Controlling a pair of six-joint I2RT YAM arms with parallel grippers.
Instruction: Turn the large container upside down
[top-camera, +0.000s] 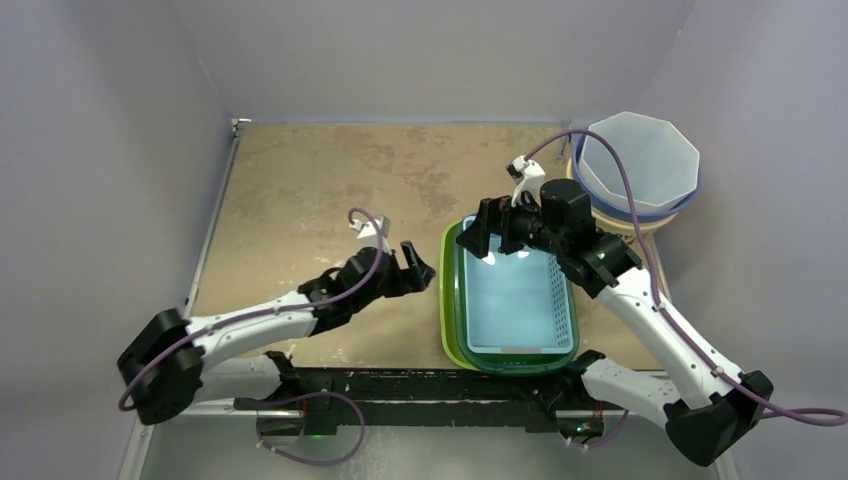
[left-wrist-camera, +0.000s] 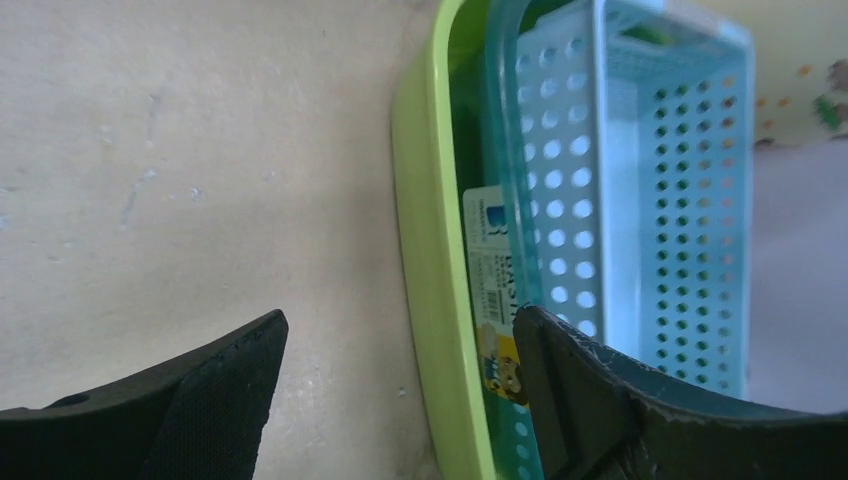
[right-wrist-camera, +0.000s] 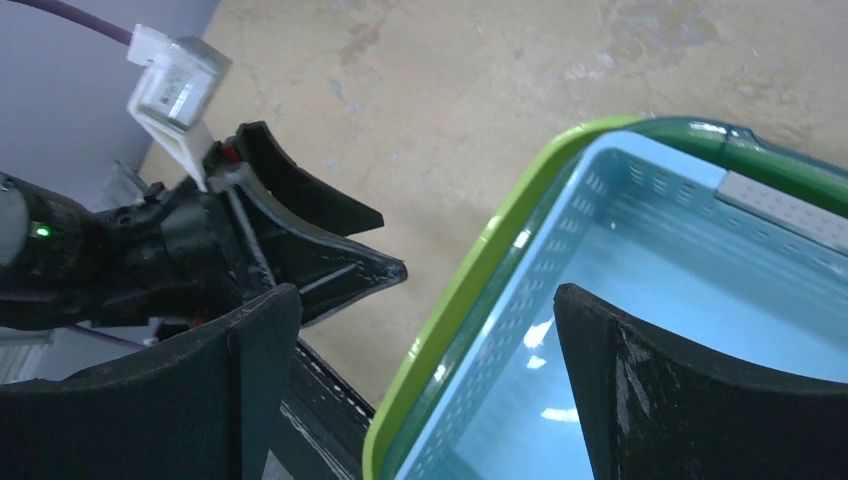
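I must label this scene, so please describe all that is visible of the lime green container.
The lime green container looks like smooth, glossy plastic with a rounded rim. It stands upright on the right half of the table. A dark green basket and a perforated light blue basket are nested inside it. The open left gripper is at its left rim; contact is unclear.

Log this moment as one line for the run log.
phase: pre-grasp | left gripper: open, by lime basket left rim | right gripper: open, above blue basket far end | state: nested, upright, not flipped
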